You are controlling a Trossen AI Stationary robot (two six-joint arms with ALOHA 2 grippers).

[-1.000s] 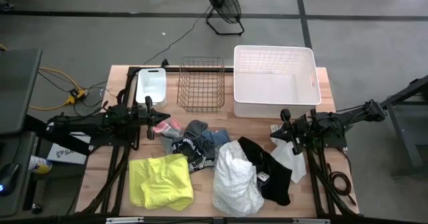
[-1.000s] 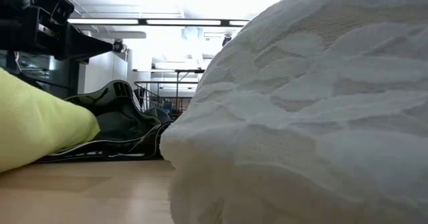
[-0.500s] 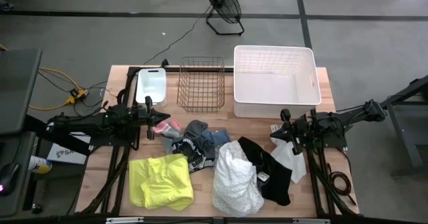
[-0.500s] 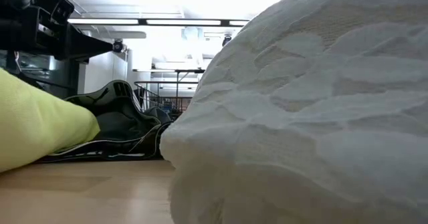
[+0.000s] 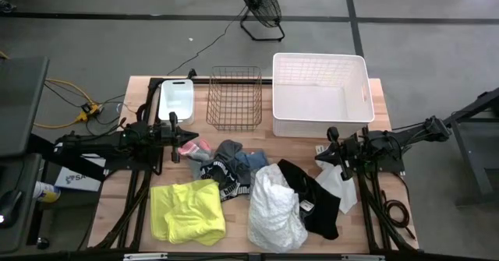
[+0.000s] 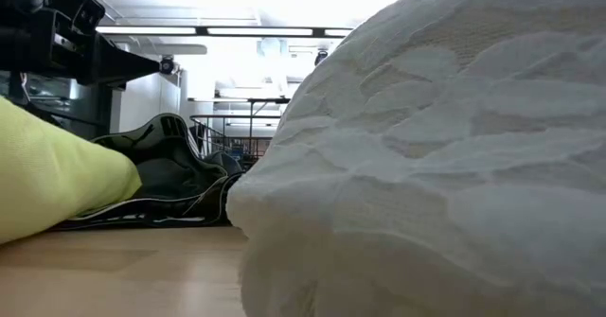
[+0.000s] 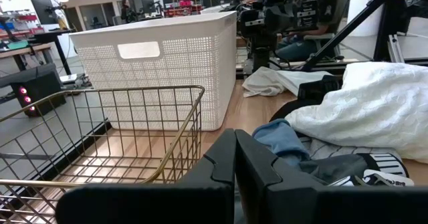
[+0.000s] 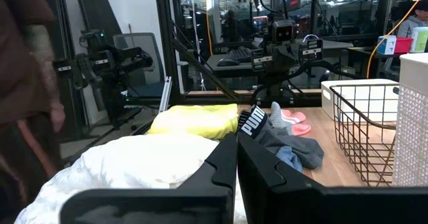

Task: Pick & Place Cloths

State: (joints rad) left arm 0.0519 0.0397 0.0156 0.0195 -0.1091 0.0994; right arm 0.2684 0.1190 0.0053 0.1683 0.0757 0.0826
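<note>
Several cloths lie loose on the table's near half: a neon-yellow one [image 5: 187, 210], a white textured one [image 5: 275, 209], a black one [image 5: 312, 199], a grey-blue one [image 5: 238, 156], a black one with white print [image 5: 218, 174] and small pink-red pieces [image 5: 195, 146]. Another white cloth [image 5: 340, 185] lies under the right arm. My left gripper [image 5: 187, 139] waits shut at the table's left, beside the pink-red pieces, pointing right [image 7: 234, 144]. My right gripper [image 5: 321, 158] waits shut at the table's right, pointing left [image 8: 236, 147]. In the low view the white cloth [image 6: 436, 166] fills most of the picture.
Along the far edge stand a small white tub [image 5: 176, 99], a copper wire basket [image 5: 234, 97] and a large white tub [image 5: 320, 93]. A fan [image 5: 261, 8] stands on the floor beyond. A person [image 8: 27, 83] stands past the table's near side in the right wrist view.
</note>
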